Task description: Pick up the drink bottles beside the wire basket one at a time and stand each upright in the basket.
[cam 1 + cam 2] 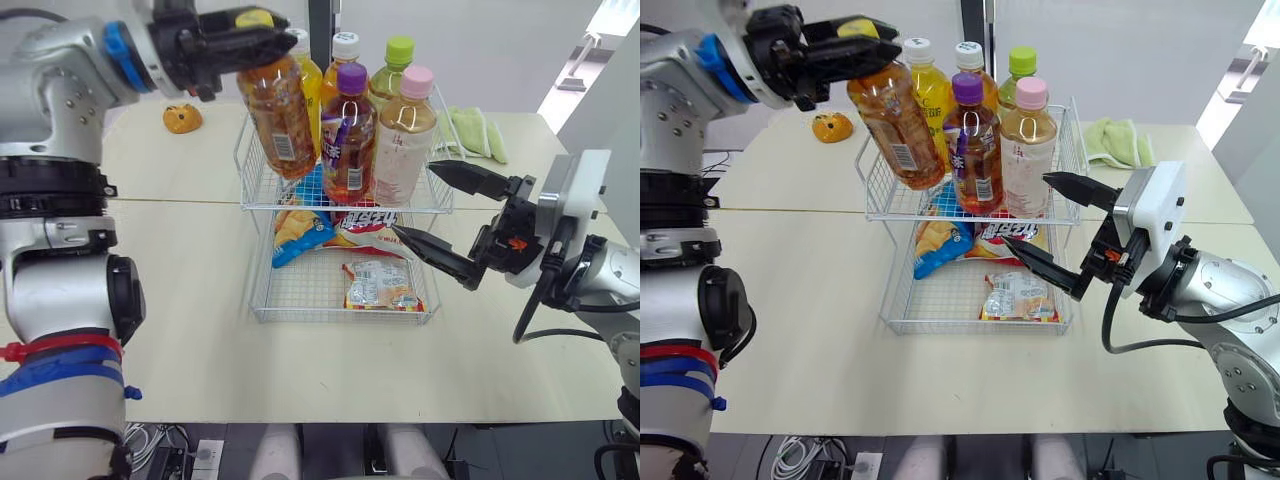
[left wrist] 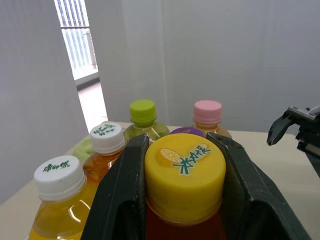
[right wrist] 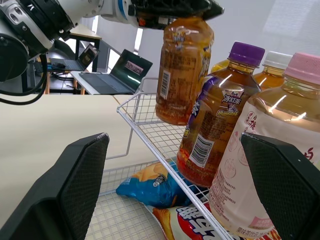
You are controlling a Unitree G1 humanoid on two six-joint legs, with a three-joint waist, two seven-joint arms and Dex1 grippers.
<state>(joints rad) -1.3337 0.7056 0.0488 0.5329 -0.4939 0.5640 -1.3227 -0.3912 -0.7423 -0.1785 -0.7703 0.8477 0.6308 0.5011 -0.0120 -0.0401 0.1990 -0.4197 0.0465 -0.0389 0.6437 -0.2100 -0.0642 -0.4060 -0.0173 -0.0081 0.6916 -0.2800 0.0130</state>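
- Left gripper [image 1: 265,28] is clamped on the cap of the yellow-capped bottle [image 1: 278,110], one finger [image 2: 122,200] on each side. The bottle hangs from it.
- The bottle is over the left front corner of the wire basket [image 1: 330,317], at its upper tier.
- Its long axis is near vertical, cap up, with the base tipped slightly toward the basket's middle.
- Can't tell if the base touches the mesh.
- Right gripper [image 1: 413,198] is spread wide and holds nothing. It sits at the basket's right front, its fingers pointing in at the tiers.
- Five more bottles stand upright in the upper tier: pink cap [image 1: 416,82], purple cap [image 1: 351,77], green cap [image 1: 400,50] and two white caps.
- The yellow-juice bottle [image 2: 57,175] is partly hidden behind the held one in the head views.
- Snack bags [image 1: 380,285] lie in the lower tier, partly covered by the upper tier.
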